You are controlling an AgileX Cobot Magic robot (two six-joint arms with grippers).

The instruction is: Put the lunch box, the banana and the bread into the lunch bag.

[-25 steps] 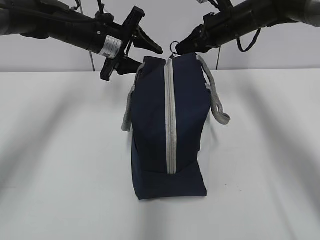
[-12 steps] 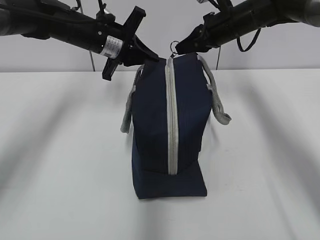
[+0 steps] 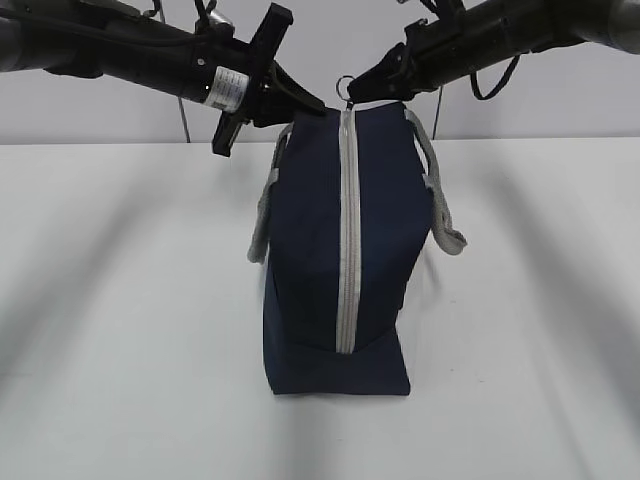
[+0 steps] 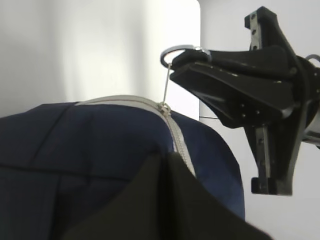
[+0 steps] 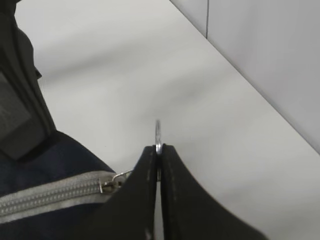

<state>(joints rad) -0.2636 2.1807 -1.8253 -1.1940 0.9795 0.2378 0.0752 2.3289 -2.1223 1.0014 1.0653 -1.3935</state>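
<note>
2 end effectors grip the zipped navy lunch bag (image 3: 335, 250): left (image 4: 165, 165) fabric, right (image 5: 159, 150) ring pull (image 5: 158, 134).

Nothing can be read: the only marking is a small white sticker (image 3: 224, 87) on the left arm (image 3: 130, 50) in the exterior view, its print too fine to make out, and the bag (image 3: 320, 260) shows no lettering.
</note>
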